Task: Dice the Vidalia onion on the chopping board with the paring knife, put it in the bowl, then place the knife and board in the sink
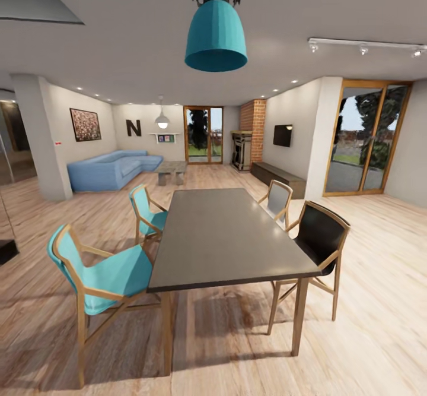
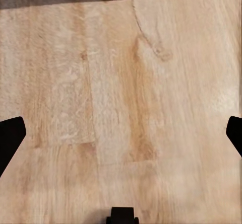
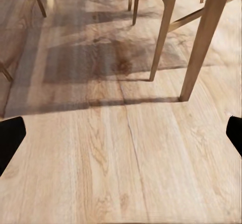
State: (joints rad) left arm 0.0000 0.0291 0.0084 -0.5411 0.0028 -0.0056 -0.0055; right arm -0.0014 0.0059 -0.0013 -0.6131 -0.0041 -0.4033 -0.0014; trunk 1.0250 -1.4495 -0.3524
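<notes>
A dark tabletop [image 1: 228, 235] ringed by chairs [image 1: 101, 277] was seen ahead, with open wood floor [image 1: 379, 301] on both sides. Both end effectors, left [image 2: 121, 136] and right [image 3: 121, 136], were held apart above bare floor. No task item was seen.

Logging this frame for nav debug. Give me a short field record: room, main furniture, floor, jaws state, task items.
room: open living and dining area, not the kitchen
table: dark dining table straight ahead
chairs: two teal chairs on its left, black chair and a pale one on its right
sofa: blue sofa at far left wall
floor: light wood floor
left gripper: jaws open, nothing held
right gripper: jaws open, nothing held
</notes>
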